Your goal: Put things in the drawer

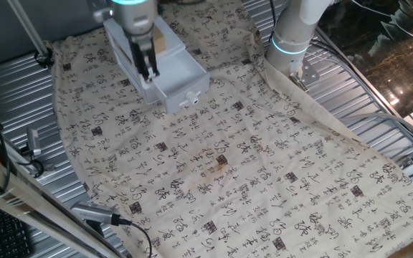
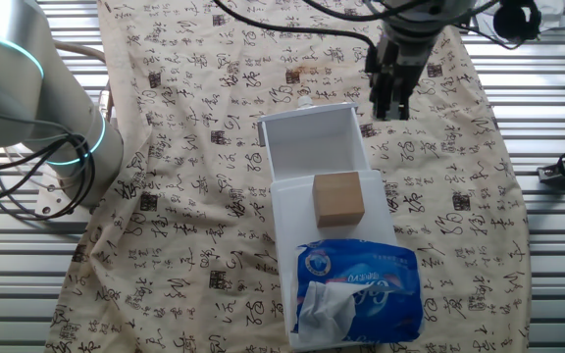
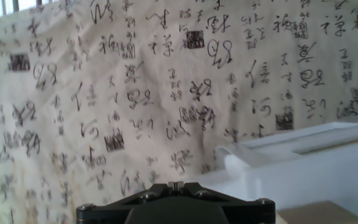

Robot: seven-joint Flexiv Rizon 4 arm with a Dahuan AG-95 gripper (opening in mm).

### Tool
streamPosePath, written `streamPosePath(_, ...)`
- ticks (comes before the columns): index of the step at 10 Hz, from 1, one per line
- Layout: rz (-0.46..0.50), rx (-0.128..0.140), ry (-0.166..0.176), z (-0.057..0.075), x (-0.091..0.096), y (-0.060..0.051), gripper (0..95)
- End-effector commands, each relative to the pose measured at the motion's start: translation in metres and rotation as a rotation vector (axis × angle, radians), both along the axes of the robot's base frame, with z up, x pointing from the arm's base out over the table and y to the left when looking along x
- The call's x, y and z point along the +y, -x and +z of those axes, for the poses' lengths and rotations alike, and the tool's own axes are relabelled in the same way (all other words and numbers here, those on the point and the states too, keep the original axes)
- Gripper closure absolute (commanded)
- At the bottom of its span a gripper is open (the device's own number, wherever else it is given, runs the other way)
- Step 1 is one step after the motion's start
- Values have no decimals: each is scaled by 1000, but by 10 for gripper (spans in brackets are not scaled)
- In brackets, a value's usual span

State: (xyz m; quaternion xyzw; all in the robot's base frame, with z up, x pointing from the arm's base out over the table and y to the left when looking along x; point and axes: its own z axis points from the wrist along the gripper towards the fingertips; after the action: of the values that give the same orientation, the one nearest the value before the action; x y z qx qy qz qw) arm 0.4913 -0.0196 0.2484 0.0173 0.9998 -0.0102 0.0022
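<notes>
Gripper [image 2: 392, 106] | fingers seen together, nothing held; hung beside drawer [image 2: 307, 147] near table's far edge | cube block [image 2: 338, 198] lies on top of drawer unit; judged light, rigid; opposite flat faces suited for grasping

Fixed views face across table from opposite sides, sharing drawer [image 1: 181, 82].
</notes>
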Motion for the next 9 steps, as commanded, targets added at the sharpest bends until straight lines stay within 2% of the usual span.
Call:
streamPosePath(1,38,13,12,14,-14,12,950)
streamPosePath(4,88,16,30,30,-34,32,950)
streamPosePath(9,146,16,44,40,-53,50,950)
